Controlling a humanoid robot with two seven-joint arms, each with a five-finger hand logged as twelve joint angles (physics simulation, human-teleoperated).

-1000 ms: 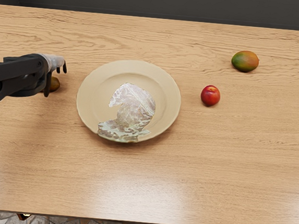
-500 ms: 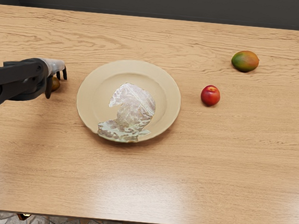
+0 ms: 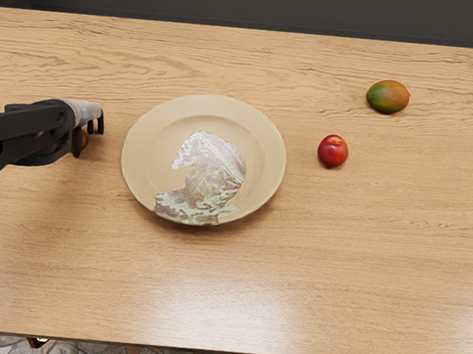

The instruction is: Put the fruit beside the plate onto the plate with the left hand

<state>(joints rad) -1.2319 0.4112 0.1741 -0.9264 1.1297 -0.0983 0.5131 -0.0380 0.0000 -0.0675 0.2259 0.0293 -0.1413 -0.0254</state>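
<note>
Half-hiding the fruit [image 3: 84, 140]: left robot hand [image 3: 82, 120]

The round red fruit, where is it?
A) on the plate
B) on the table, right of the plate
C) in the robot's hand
B: the round red fruit lies on the wooden table, right of the round beige plate and apart from it.

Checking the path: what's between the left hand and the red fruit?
In the head view, the plate, with a crumpled pale wrapper on it, lies between the left hand and the red fruit.
</note>
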